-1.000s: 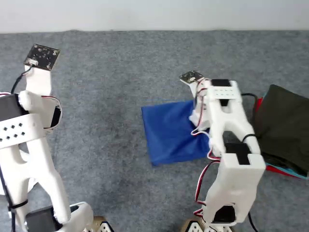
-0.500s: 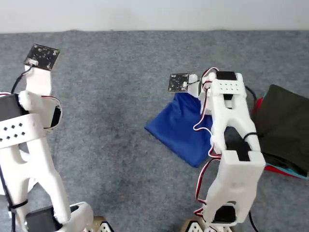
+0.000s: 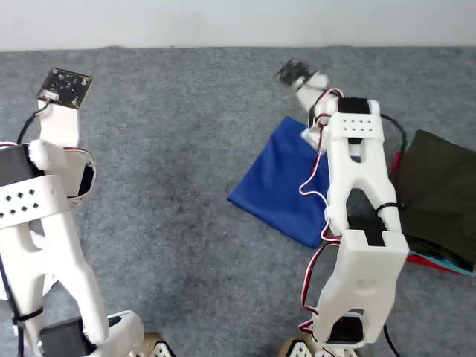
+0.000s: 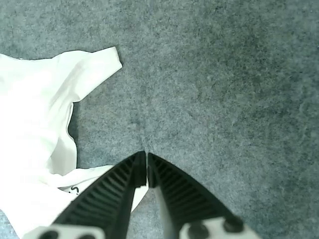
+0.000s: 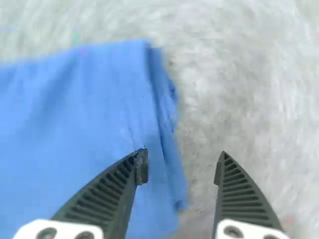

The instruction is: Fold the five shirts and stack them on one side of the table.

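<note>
From above, the folded blue cotton shirt [image 3: 279, 190] lies as a flat, skewed rectangle in the middle of the grey felt-like table cover [image 3: 163, 141]. It is near the pile of folded shirts with a dark one on top [image 3: 439, 190], which sits at the table's right edge with red and teal edges showing under the dark shirt. I think the blue one lies here because it is next for the pile. The white plastic right arm [image 3: 353, 171] stretches over it, and the left arm [image 3: 44, 216] stands well apart at the other side.

In the left wrist view, the left gripper [image 4: 147, 169] has its ribbed black jaws pressed together with nothing between them. It hangs beside a crumpled white shirt [image 4: 35, 124], soft, wrinkled and not yet folded.

In the right wrist view, the right gripper [image 5: 179, 169] has its jaws wide apart and empty. It hangs over the thick folded edge of the blue shirt, one jaw above the cloth and one above the rough cover.
</note>
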